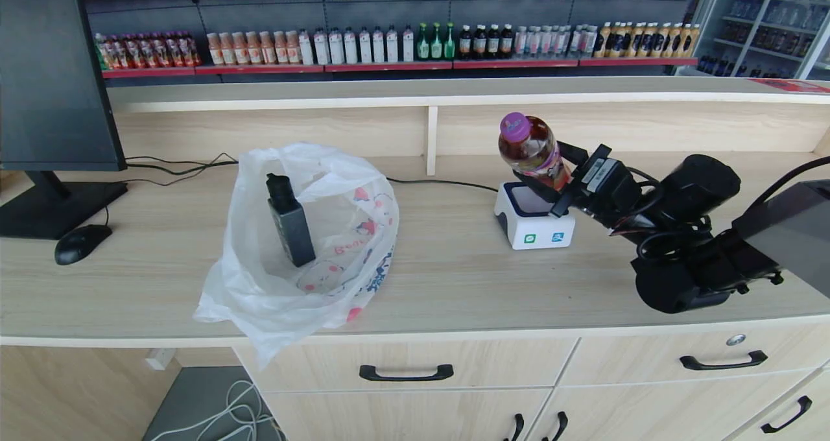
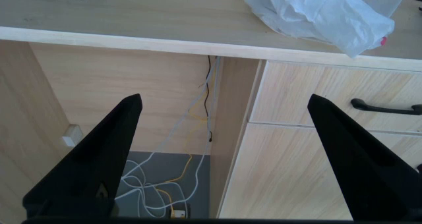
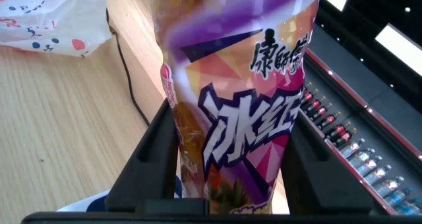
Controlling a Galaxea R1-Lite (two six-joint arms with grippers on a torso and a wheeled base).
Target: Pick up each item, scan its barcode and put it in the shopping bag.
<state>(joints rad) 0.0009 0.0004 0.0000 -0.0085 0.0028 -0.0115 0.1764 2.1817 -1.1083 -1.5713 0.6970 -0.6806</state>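
One amber-tea plastic bottle with purple cap point(image 1: 528, 146) is pinched, tilted, in right gripper point(image 1: 551, 183), with white box scanner point(image 1: 535, 227) just beneath the fingers. Left gripper point(image 2: 224, 102) is spread wide, below light wooden counter point(image 2: 132, 20). Above and beyond it lies white plastic shopping bag point(image 1: 363, 233), holding dark bottle point(image 1: 290, 224).

On tabletop point(image 1: 454, 285): shopping bag point(image 1: 350, 233) centre-left, dark bottle inside; scanner point(image 1: 533, 227) right of centre, bottle point(image 1: 533, 150) just above; monitor point(image 1: 52, 78) far left.

Purple-capped tea bottle point(image 1: 532, 149) tilted above white scanner point(image 1: 533, 233); dark bottle point(image 1: 290, 224) inside bag point(image 1: 363, 201).
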